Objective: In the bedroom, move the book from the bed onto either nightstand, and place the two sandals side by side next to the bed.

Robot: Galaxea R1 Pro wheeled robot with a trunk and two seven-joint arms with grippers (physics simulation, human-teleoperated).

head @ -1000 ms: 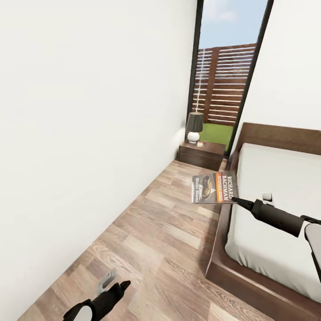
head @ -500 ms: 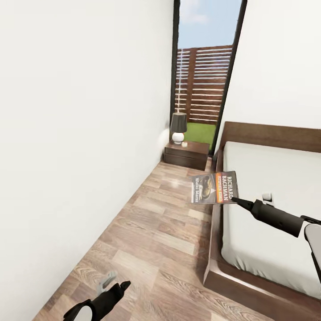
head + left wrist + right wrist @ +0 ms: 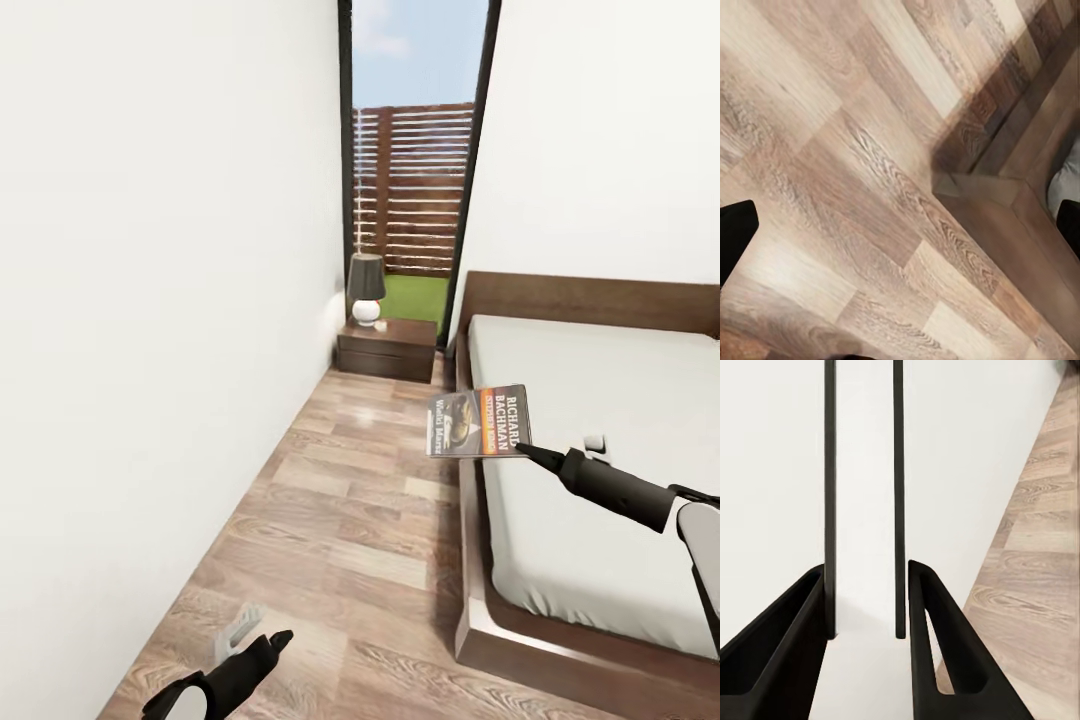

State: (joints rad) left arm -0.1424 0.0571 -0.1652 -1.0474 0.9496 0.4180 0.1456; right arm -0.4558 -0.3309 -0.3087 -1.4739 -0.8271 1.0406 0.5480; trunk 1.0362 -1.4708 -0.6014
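Since the book (image 3: 479, 421) is pinched only at one corner by the right gripper (image 3: 526, 452), held level above the floor beside the bed's (image 3: 560, 420) long edge, it could be levered out and dropped during the carry. The left gripper (image 3: 268, 646) is seen low over the planks (image 3: 340, 520), fingers spread, nothing held. The nightstand (image 3: 388, 349) with a lamp (image 3: 366, 288) is noted at the aisle's far end, against the wall, below the window (image 3: 415, 190).
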